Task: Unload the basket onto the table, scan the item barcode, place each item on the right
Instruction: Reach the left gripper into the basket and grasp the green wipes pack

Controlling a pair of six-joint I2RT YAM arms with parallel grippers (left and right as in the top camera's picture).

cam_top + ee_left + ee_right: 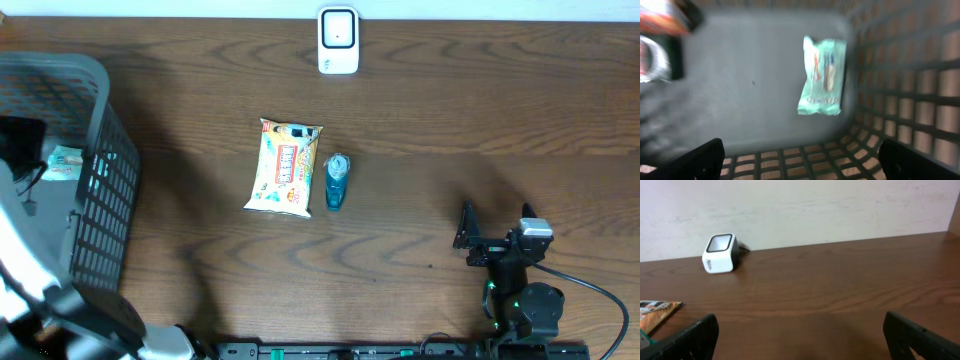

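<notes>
left wrist | left pincer [802,161] spread over basket [900,75] | green packet [822,75] inside

Left wrist view: smeared towards the edges; the print on the mint-green packet [822,75] is unreadable.
Its upper left: a red-orange box [660,17] and a dark thing [662,57] under it, both cut by the edge and too blurred to name.
My left pincer [801,145]: only the finger ends show, in the bottom corners.
My right pincer [801,316]: likewise cut by the bottom edge.
Snack bag [657,311]: one corner shows at the right wrist view's left edge.
Basket [100,190]: overhead, my left arm hides part of its inside.
</notes>
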